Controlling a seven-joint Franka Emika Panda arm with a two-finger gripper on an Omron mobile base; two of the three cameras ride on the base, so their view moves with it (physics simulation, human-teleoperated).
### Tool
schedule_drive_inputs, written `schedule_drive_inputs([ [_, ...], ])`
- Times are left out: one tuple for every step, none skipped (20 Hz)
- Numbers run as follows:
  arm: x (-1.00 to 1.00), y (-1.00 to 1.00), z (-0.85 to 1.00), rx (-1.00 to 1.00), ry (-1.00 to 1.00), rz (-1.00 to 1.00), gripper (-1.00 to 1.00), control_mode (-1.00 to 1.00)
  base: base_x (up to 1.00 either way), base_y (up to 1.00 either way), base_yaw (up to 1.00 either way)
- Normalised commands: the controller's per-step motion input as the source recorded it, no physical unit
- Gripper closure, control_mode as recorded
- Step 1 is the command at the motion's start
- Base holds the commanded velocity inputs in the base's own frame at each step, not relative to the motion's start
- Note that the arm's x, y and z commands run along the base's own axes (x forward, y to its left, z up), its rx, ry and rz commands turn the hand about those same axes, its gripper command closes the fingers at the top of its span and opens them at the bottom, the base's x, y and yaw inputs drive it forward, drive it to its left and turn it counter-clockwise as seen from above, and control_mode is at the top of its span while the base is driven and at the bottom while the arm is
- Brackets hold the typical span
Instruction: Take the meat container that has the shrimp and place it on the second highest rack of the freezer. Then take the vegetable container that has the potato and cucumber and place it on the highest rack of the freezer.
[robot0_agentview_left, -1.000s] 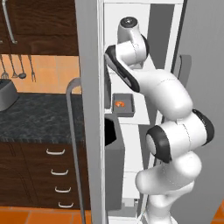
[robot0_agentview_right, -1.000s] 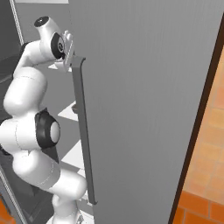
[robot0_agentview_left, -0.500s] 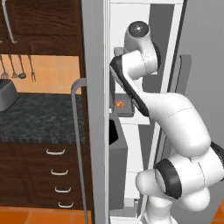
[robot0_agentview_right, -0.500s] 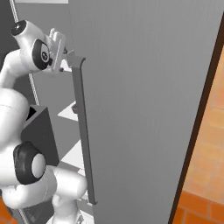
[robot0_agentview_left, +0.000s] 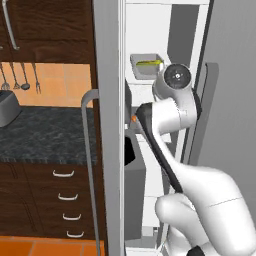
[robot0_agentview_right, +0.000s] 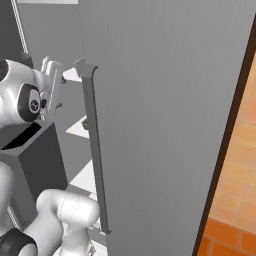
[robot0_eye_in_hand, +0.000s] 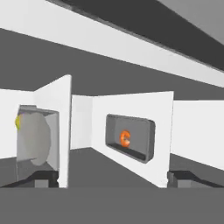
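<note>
The freezer stands open, its white inside crossed by thin shelves. On the highest rack sits the grey vegetable container with the yellow-green cucumber in it; the potato is hidden. In the rolled hand view this container is at the left and the meat container with the orange shrimp lies on the second highest rack. An orange speck of the shrimp shows behind my arm. My gripper is open, empty and drawn back from both containers.
The freezer's open door with its bar handle stands at the left, the other grey door with its handle at the right. A dark bin sits low inside. A dark counter with drawers lies further left.
The gripper has opened and let go of the vegetable container on the top rack. The hand has moved down and back out of the freezer.
</note>
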Motion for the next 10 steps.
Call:
schedule_drive_inputs([
  [-1.0,0.0,-1.0,0.0,-0.08,0.0,-1.0,-1.0,0.0,0.0,0.0],
  [-1.0,0.0,-1.0,0.0,-0.08,-0.01,-1.0,-1.0,0.0,0.0,0.0],
  [-1.0,0.0,-1.0,0.0,-0.09,0.0,-1.0,-1.0,0.0,0.0,0.0],
  [-1.0,-0.1,-1.0,0.0,-0.09,0.0,-1.0,-1.0,0.0,0.0,0.0],
  [-1.0,-0.49,-1.0,0.07,-0.17,0.0,-1.0,-1.0,0.0,0.0,0.0],
  [-1.0,-0.61,-1.0,0.11,-0.31,0.0,-1.0,-1.0,0.0,0.0,0.0],
  [-1.0,-0.86,-1.0,0.15,-0.36,0.0,-1.0,-1.0,0.0,0.0,0.0],
  [-1.0,-0.89,-1.0,0.38,-0.41,0.0,-1.0,-1.0,0.0,0.0,0.0],
  [-1.0,-0.68,-0.63,0.44,-0.43,0.0,-1.0,-1.0,0.0,0.0,0.0],
  [-0.8,-0.31,0.0,0.01,-0.23,-0.25,-1.0,-1.0,0.0,0.0,0.0],
])
